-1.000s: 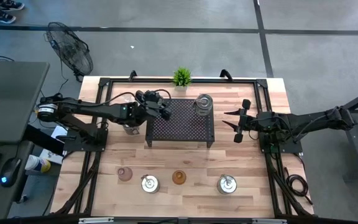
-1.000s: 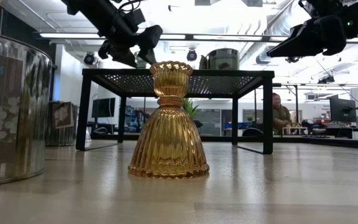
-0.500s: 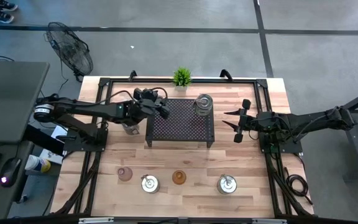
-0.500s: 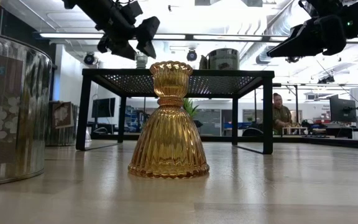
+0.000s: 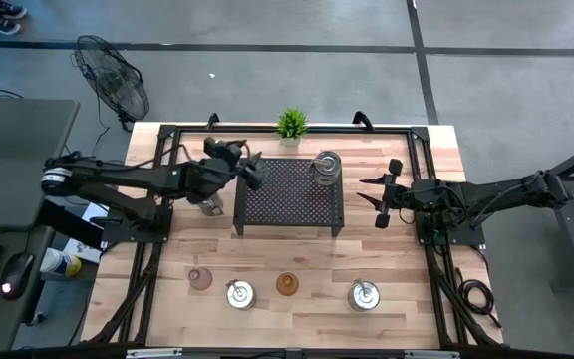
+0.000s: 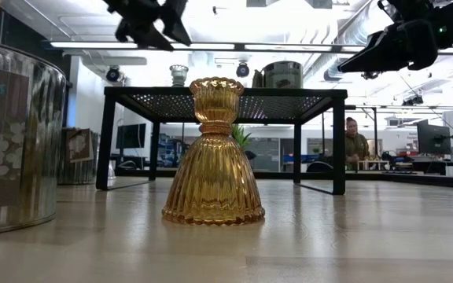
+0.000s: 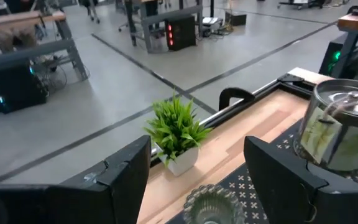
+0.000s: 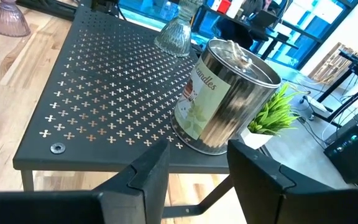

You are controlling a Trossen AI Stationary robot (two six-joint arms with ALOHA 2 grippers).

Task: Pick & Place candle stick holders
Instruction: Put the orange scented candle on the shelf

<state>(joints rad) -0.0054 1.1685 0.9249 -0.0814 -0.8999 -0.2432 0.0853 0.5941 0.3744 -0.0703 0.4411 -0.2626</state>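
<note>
- Done so far, by my reading: two items stand on the black perforated metal rack (image 5: pixel 289 199). One is a small clear ribbed glass candle stick holder (image 8: pixel 174 35) at its back-left corner; the other is a shiny silver lidded tin with a printed label (image 5: pixel 327 166) near its back-right.
- Left to do, if the rack is the target: two holders on the wood.
  - A silver lidded tin with a label stands just beside the rack's left edge.
  - The front row holds a pink glass holder (image 5: pixel 200 279), a silver lidded tin (image 5: pixel 239 293), an amber ribbed bell-shaped glass holder (image 5: pixel 286 285) and a second silver lidded tin (image 5: pixel 364 294).
- Estimate: early; most pieces unplaced.
- Left gripper (image 5: pixel 248 168) hangs above the rack's back-left corner, over the clear holder; jaws spread, nothing between them.
- Right gripper (image 5: pixel 379 197) waits off the rack's right edge, raised; jaws apart, empty.
- Surface: light wooden plank tabletop (image 5: pixel 397 254), black tube frame around its rim; small green potted plant (image 5: pixel 290 123) at the back edge.
- Room: grey floor with dark lines, a standing wire fan (image 5: pixel 114 78) beyond the back-left corner, a person seated at a desk (image 6: pixel 356 143) far behind, ceiling strip lights.
</note>
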